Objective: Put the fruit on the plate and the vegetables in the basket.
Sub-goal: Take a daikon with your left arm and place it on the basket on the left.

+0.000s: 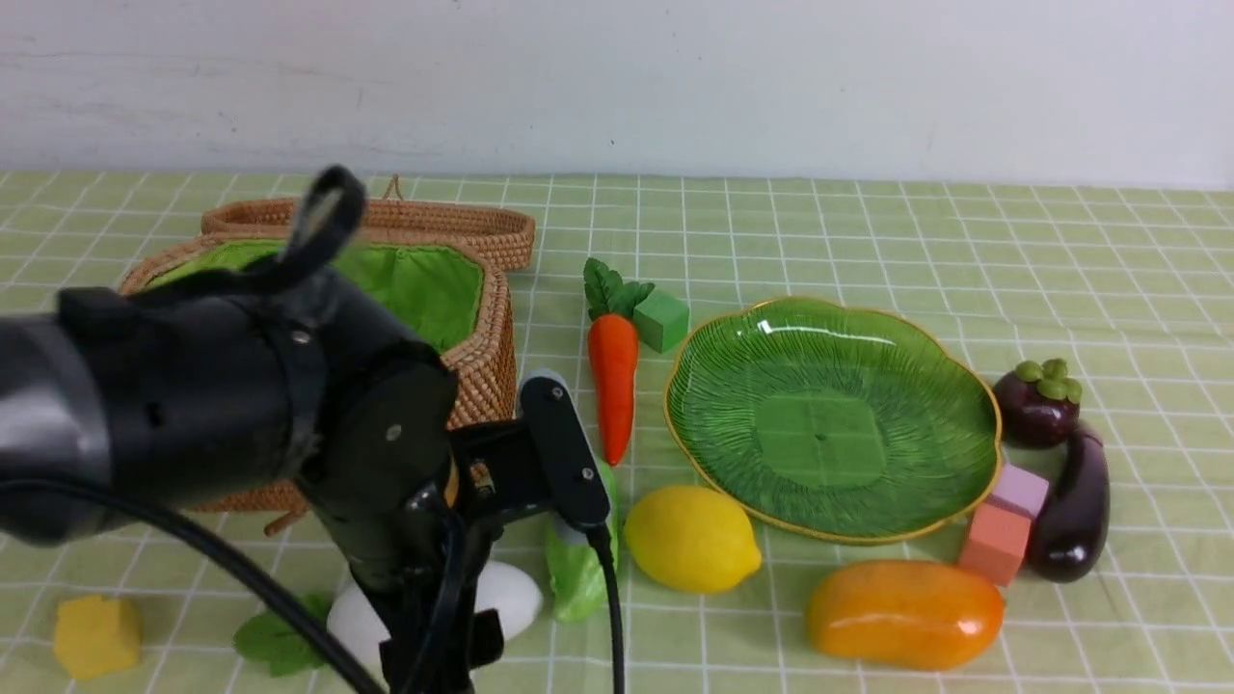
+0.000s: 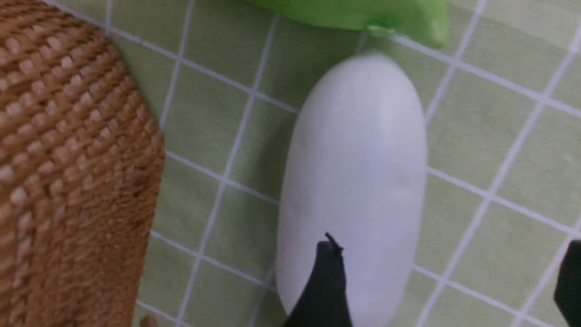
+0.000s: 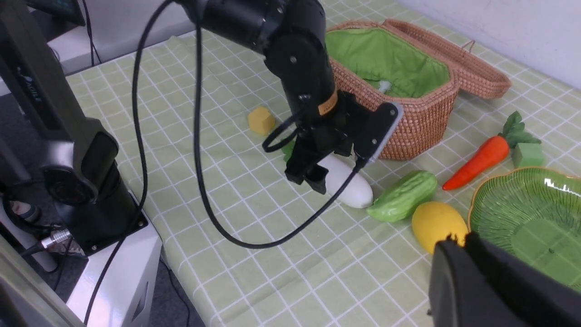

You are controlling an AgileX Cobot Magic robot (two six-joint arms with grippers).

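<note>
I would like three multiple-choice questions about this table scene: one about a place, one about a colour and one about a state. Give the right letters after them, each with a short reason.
1. Where does the carrot lie?
A. on the tablecloth, between the basket and the plate
B. inside the basket
C. on the plate

2. What colour is the cube beside the carrot's leaves?
A. yellow
B. green
C. pink

3. How is the left gripper?
A. shut on the carrot
B. shut on the cube
C. open over the radish

Answers:
1. A: the front view shows the carrot flat on the tablecloth, with the basket on one side and the plate on the other.
2. B: the cube by the leaves is plainly green.
3. C: the left wrist view shows the two fingertips wide apart above the radish.
</note>
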